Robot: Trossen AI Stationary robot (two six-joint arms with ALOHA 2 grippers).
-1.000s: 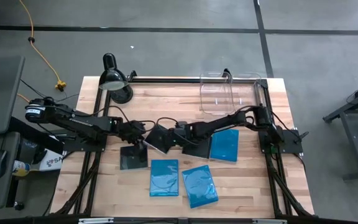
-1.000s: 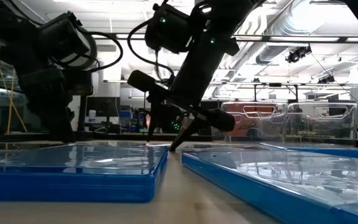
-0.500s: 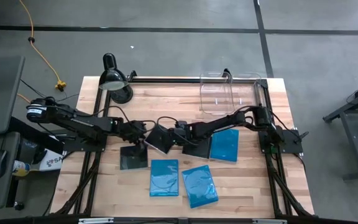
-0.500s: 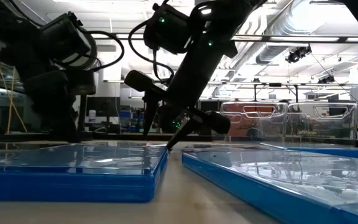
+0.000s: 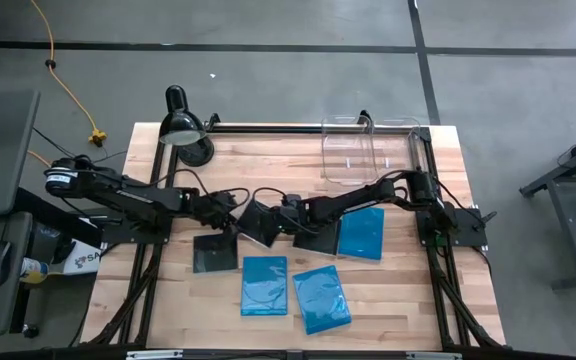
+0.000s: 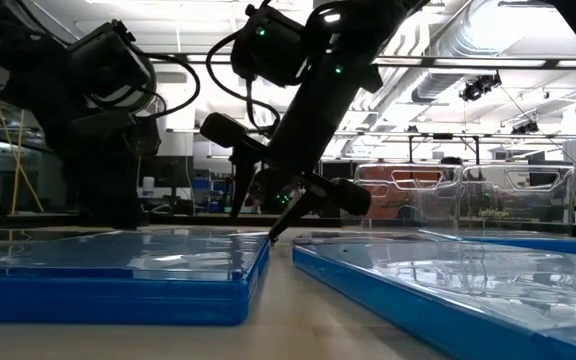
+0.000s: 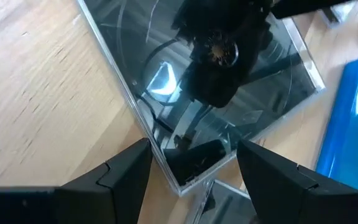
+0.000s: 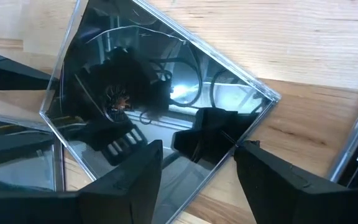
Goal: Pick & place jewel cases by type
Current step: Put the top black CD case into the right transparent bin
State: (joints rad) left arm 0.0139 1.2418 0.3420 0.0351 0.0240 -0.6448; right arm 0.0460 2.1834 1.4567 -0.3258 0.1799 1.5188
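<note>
- High view: both arms meet over one tilted black jewel case (image 5: 256, 222) at mid-table, the left gripper (image 5: 230, 213) at its one corner and the right gripper (image 5: 286, 213) at the opposite side. A second black case (image 5: 214, 252) lies flat just beside it, a third (image 5: 318, 241) sits partly under the right arm. Three blue cases: one (image 5: 362, 233) right of centre, two (image 5: 264, 285) (image 5: 321, 297) near the front edge. Clear plastic bins (image 5: 358, 150) stand at the back, well apart from the cases; nothing visible inside them.
- High view, risk: two grippers crowd one thin case; an uncoordinated pull could, in my judgement, twist or crack it, or knock it onto the neighbouring black case.
- Low view: two blue cases fill the foreground; the right arm slants down behind them. Fingertip contact cannot be told here. Bins at the back look empty.
- Left wrist view: the left gripper's fingers (image 7: 126, 171) stand spread, straddling the case's corner (image 7: 185, 177) without closing on it. Risk: a corner grip on glossy plastic may slip.
- Right wrist view: the right gripper's fingers (image 8: 135, 171) likewise parted over the case's edge (image 8: 166, 93), holding nothing. Risk: the case skating away on the wood as they close.
</note>
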